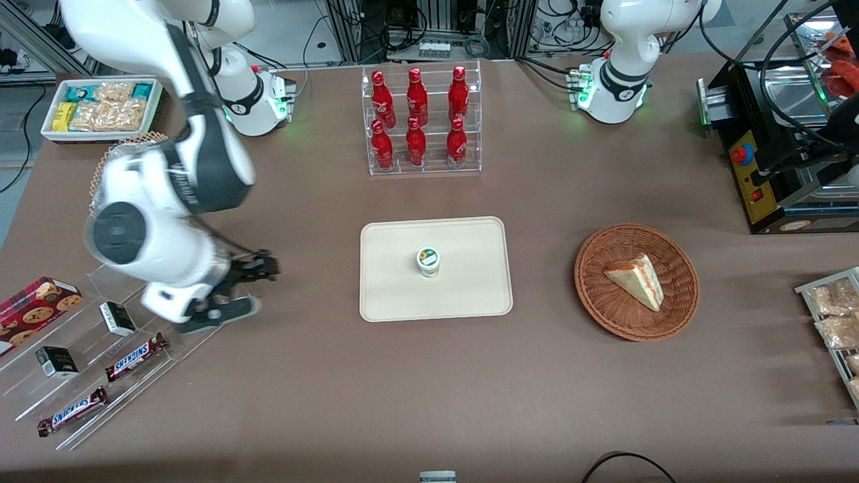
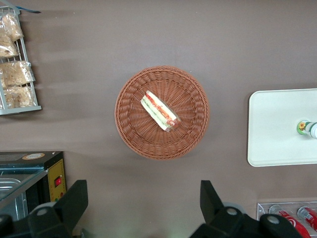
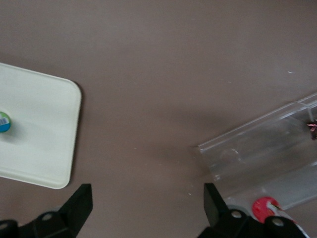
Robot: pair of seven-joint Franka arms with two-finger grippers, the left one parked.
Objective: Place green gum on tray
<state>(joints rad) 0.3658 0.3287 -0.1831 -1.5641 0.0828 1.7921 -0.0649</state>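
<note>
The green gum (image 1: 428, 261) stands upright in the middle of the cream tray (image 1: 389, 295) at the table's centre. It also shows in the right wrist view (image 3: 4, 122) on the tray (image 3: 44, 134), and in the left wrist view (image 2: 305, 128) on the tray (image 2: 275, 124). My gripper (image 1: 231, 288) hangs above bare table beside the clear acrylic shelf, well away from the tray toward the working arm's end. It is open and empty (image 3: 147, 208), with only brown table between its fingers.
A clear acrylic shelf (image 1: 80, 349) with Snickers bars (image 1: 134, 357), small dark boxes and a cookie box (image 1: 33, 305) lies beside the gripper. A rack of red bottles (image 1: 421, 121) stands farther from the front camera than the tray. A wicker basket (image 1: 671, 315) holds a sandwich.
</note>
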